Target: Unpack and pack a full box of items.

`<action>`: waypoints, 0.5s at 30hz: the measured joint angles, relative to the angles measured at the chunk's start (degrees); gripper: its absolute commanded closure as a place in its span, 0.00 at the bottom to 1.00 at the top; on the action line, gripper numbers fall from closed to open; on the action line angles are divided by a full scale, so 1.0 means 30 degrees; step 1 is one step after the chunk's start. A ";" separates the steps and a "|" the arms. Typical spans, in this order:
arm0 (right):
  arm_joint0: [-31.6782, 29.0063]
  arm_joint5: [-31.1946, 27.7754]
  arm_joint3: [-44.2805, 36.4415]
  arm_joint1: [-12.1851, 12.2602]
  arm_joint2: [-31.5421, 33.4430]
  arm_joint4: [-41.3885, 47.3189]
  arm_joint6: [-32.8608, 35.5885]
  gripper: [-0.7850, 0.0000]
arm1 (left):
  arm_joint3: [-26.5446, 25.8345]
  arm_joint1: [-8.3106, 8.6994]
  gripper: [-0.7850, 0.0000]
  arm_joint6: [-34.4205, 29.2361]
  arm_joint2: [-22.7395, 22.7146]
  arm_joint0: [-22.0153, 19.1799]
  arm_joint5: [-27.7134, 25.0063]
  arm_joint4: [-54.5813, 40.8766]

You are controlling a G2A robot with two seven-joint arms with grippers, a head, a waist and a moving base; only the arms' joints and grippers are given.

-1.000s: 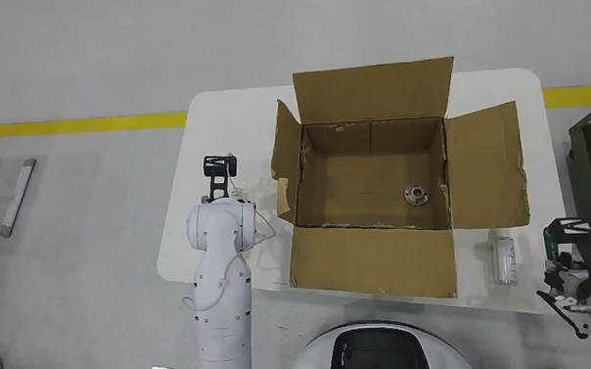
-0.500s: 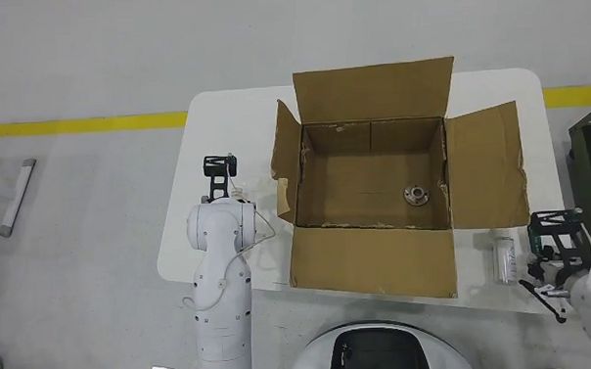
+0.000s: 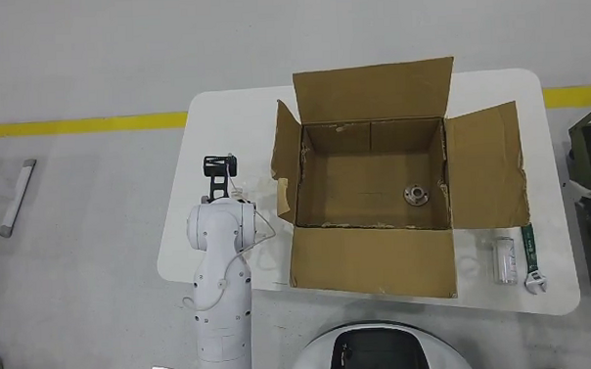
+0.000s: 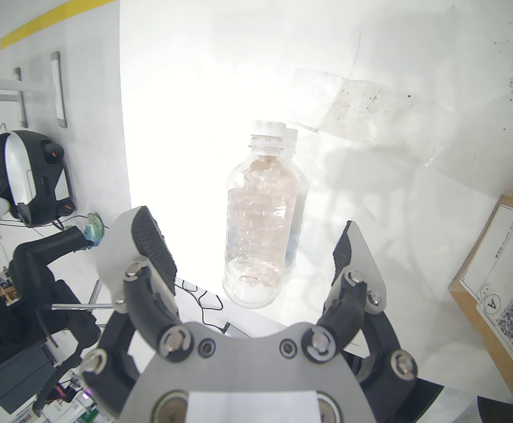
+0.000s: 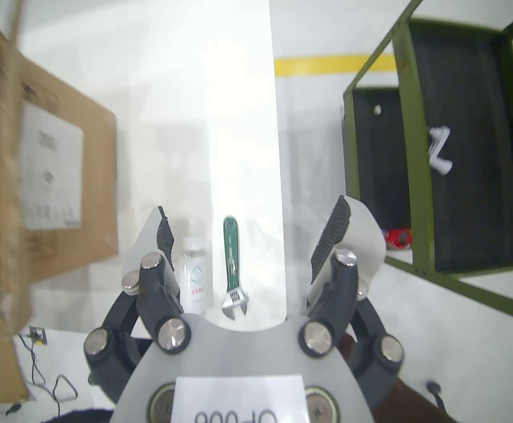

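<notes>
Hovering spread and empty, my left gripper (image 4: 245, 224) frames the clear bottle (image 4: 258, 188), which lies untouched on the white table (image 4: 200, 80) near its edge, between my fingers, its long axis running straight away from my palm, cap farthest.

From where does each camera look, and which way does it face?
Top view: above the robot, facing down on the table and open box; the left arm shows.
Left wrist view: on the left wrist, facing down at a clear bottle on the table; the open left gripper frames it.
Right wrist view: on the right wrist near the table's end, facing a wrench and small bottle; the open right gripper shows.
Shared: top and right wrist views both show the wrench, small bottle and box.
</notes>
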 measured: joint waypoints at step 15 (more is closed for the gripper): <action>0.8158 0.0514 0.0024 0.1101 -0.9779 0.0297 0.3290 1.00 | 0.0000 0.0000 0.00 0.0000 0.0000 0.0000 0.0000 0.0000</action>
